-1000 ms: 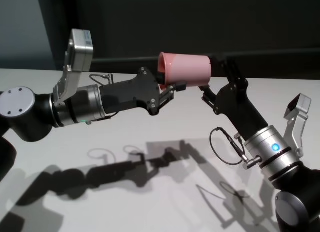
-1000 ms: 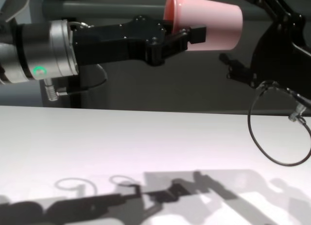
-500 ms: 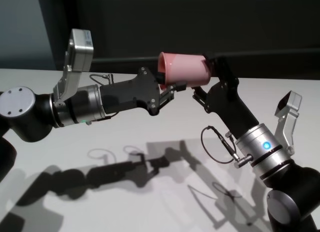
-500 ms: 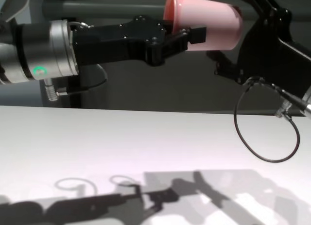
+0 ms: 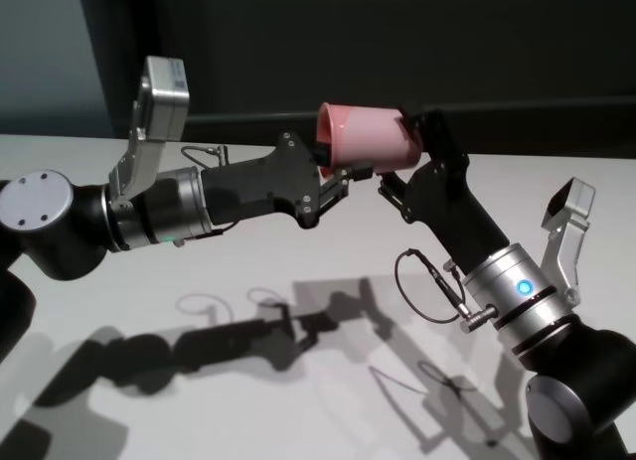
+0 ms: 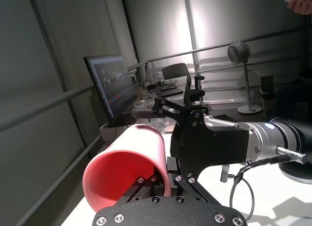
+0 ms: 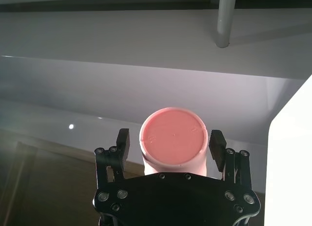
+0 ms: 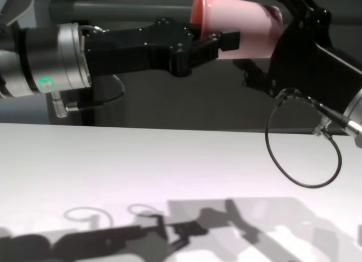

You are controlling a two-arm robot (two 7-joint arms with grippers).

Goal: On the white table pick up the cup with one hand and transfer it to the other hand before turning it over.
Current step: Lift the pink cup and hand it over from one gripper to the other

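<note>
**Pink cup held on its side in mid-air between both grippers**

I have the plain pink plastic tumbler (image 5: 363,135) lying horizontal, high above the large matte white tabletop (image 5: 298,381), with its rim pointing left and its base pointing right. My left gripper with the green-lit wrist (image 5: 348,174) is clamped on the tumbler at the rim end; one finger (image 8: 223,40) runs along its near side. My right gripper, the bulky black one with the looped cable (image 7: 169,147), sits at the base end. Its wrist camera looks straight at the round pink base, with a finger (image 7: 122,143) on each side of the tumbler wall and a small gap showing, so it is spread and not gripping. The thin cable loop (image 8: 302,140) hangs below the right wrist.
</note>
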